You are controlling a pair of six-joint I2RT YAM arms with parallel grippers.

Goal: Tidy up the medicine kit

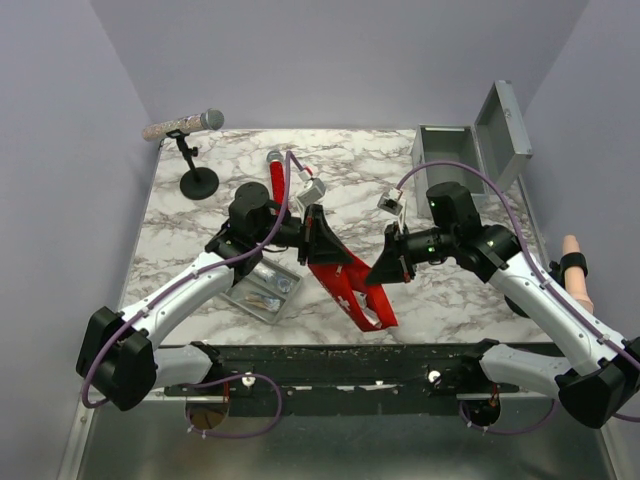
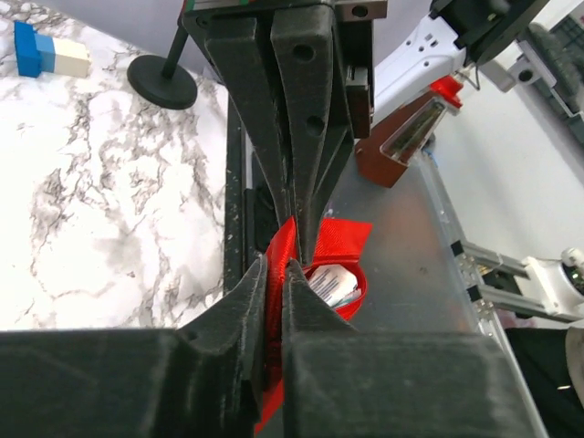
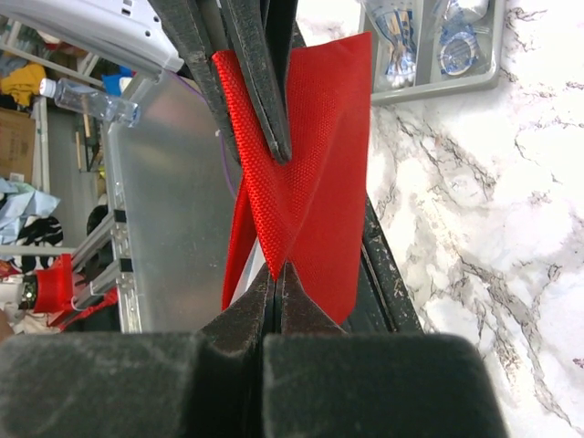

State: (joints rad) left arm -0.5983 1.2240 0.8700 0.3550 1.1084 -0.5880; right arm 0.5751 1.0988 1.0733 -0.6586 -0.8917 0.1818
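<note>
Two grips on one red pouch (image 1: 352, 290): left pincer (image 1: 316, 236) and right pincer (image 1: 386, 268) hold it near the centre of the desk (image 1: 450, 295).
Left pincer is clamped on the pouch's upper-left edge; right pincer is pressed together on a twisted fold at its right side. Grey box sits at upper right of the overhead frame, lid up, well apart from the pouch. Tray (image 1: 262, 290) lies just left of the pouch. Left wrist view shows a white packet (image 2: 333, 283) in the pouch's open mouth. Both grips take only thin fabric, so a pull by either arm could slip it free, or tip the mouth and spill the packet.
</note>
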